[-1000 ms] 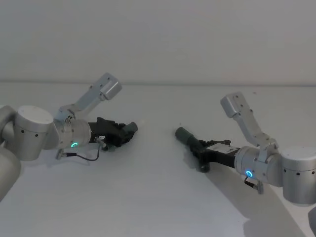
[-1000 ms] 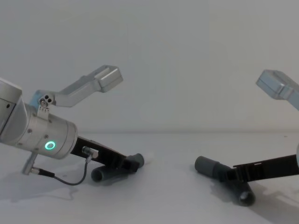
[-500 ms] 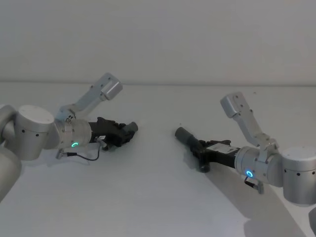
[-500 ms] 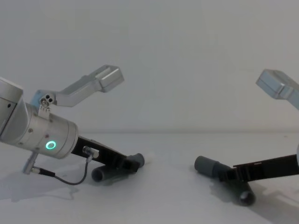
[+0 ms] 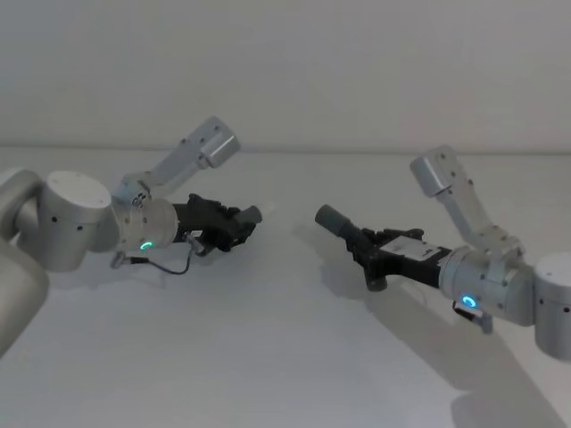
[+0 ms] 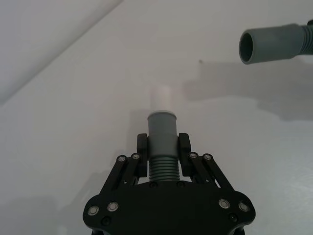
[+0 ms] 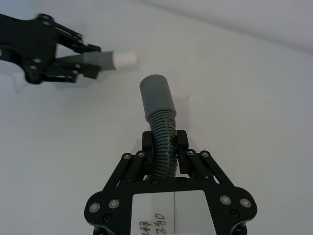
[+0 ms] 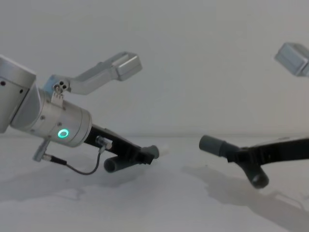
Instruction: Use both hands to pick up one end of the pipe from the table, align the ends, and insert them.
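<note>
The table [image 5: 268, 357] is a broad, flat, plain white surface with a slight gloss. In the head view its far edge runs straight across and meets a pale wall [image 5: 285, 71]. Soft grey shadows lie on the surface. In the chest view, a shadow patch [image 8: 43, 186] falls on the robot's left side and a longer shadow band [image 8: 241, 193] on its right, trailing toward the near right corner. In the left wrist view, one small dark speck [image 6: 200, 61] marks the surface just beside a faint shadow.
</note>
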{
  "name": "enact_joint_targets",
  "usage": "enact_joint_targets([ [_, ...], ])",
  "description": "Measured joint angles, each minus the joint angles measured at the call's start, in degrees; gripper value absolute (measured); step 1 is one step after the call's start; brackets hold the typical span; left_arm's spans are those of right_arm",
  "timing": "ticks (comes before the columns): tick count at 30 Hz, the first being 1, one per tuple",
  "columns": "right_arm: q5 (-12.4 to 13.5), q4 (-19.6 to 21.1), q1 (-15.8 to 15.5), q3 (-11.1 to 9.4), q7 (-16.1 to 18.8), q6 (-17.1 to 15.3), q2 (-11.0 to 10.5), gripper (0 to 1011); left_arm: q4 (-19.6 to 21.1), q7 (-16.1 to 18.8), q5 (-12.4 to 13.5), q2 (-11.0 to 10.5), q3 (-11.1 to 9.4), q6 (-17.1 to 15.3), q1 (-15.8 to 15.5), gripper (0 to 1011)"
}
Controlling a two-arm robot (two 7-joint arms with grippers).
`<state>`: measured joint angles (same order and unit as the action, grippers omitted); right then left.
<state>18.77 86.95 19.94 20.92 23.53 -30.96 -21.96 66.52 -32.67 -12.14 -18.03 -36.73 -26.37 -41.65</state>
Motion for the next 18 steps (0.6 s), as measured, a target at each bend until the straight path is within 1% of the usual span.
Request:
enact_joint_targets([
  [4,0.18,1.09,0.02,-0.2,1.34,1.25,-1.38,273,0.71,-1.01,0.85,-0.16,-0.65,0.49,-0.82,355],
  [6,0.43,2.06,0.09,-0.34,3.08,2.56,-2.84,273,1.06,-1.75,1.35,-0.38,-1.17,1.02,-1.39,355],
  [9,0.56,2.59,0.15,-0.38,4.3,3.49,-3.94,273,1.47,-2.98,2.13,-0.83,-2.01,2.05,-2.21,355],
  [10,0.59,2.78,0.19,-0.38,4.73,3.81,-4.44,273,1.47,-2.98,2.13,-0.83,-2.01,2.05,-2.21,355],
  [12,0.76,3.26,0.37,-0.38,6.73,5.09,-5.99,274,1.75,-4.07,2.77,-1.28,-2.73,2.96,-2.88,355],
  [15,0.89,3.53,0.55,-0.28,8.24,6.08,-7.3,274,2.33,-6.04,3.96,-2.17,-3.93,4.62,-3.97,355],
  [16,0.97,3.64,0.69,-0.16,9.4,6.59,-8.06,273,2.33,-6.04,3.96,-2.17,-3.93,4.62,-3.97,355],
  [17,1.0,3.68,0.75,-0.1,9.95,6.83,-8.43,273,2.62,-6.8,4.44,-2.68,-4.53,5.26,-4.49,355],
  [18,1.1,3.73,0.97,0.09,11.22,7.37,-9.3,273,2.9,-7.62,4.92,-3.12,-5.01,5.93,-4.94,355],
])
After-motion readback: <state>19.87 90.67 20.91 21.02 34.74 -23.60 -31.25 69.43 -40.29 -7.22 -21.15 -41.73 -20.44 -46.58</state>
